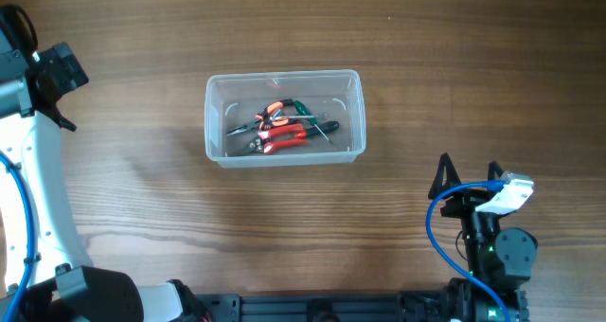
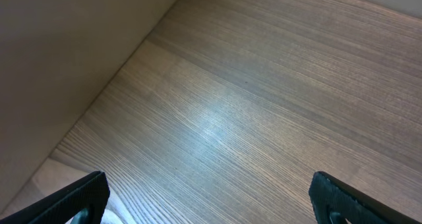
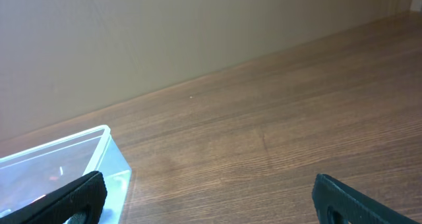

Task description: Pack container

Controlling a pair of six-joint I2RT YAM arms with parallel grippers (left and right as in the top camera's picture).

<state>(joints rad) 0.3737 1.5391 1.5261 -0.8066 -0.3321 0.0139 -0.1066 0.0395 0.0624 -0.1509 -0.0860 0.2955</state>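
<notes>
The clear plastic container (image 1: pixel 216 118) sits on the wooden table a little left of centre. Inside it lie red-handled pliers (image 1: pixel 280 138), an orange-handled tool (image 1: pixel 275 108) and a green-handled tool (image 1: pixel 317 119). A corner of the container also shows in the right wrist view (image 3: pixel 99 148). My left gripper (image 1: pixel 59 85) is at the far left edge, well away from the container; in the left wrist view it (image 2: pixel 208 194) is open and empty over bare wood. My right gripper (image 1: pixel 469 175) is at the front right, open and empty, as the right wrist view (image 3: pixel 208 197) shows.
A pale wall (image 3: pixel 165 33) runs along the table's far edge. In the left wrist view the table's edge (image 2: pixel 112 79) meets a plain surface at the left. Black arm bases (image 1: pixel 312 308) line the front edge.
</notes>
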